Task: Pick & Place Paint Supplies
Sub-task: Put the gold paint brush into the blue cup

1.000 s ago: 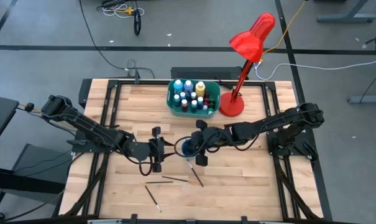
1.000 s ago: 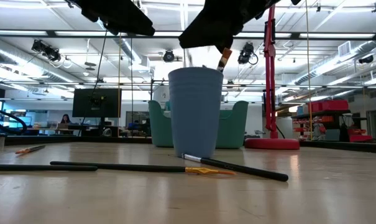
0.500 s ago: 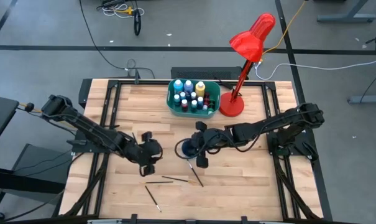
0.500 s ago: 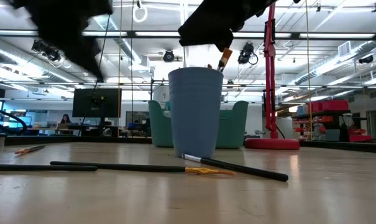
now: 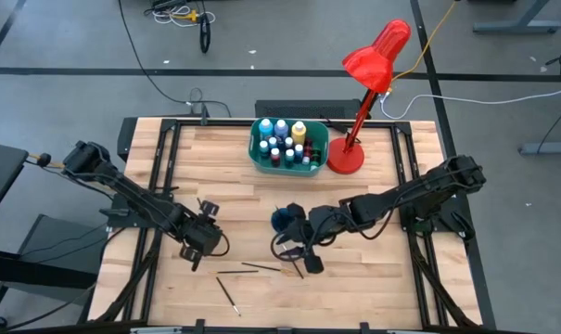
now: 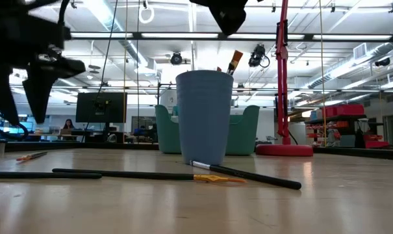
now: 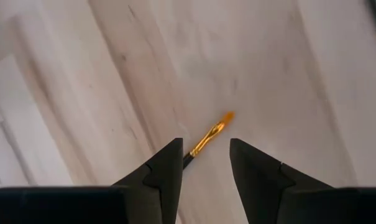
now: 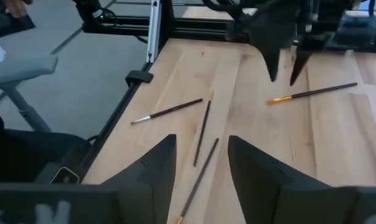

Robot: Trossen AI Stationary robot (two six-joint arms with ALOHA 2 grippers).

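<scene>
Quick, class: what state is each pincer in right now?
Left pincer: open, empty, hovering over a paintbrush on the table.
Right pincer: open, empty, above loose brushes.

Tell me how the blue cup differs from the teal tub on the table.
The blue cup is tall and round; the teal tub is low and rectangular. The cup holds a paintbrush; the tub holds paint bottles. The cup stands mid-table; the tub sits at the far edge beside the red lamp. Both stand upright and open-topped.
</scene>
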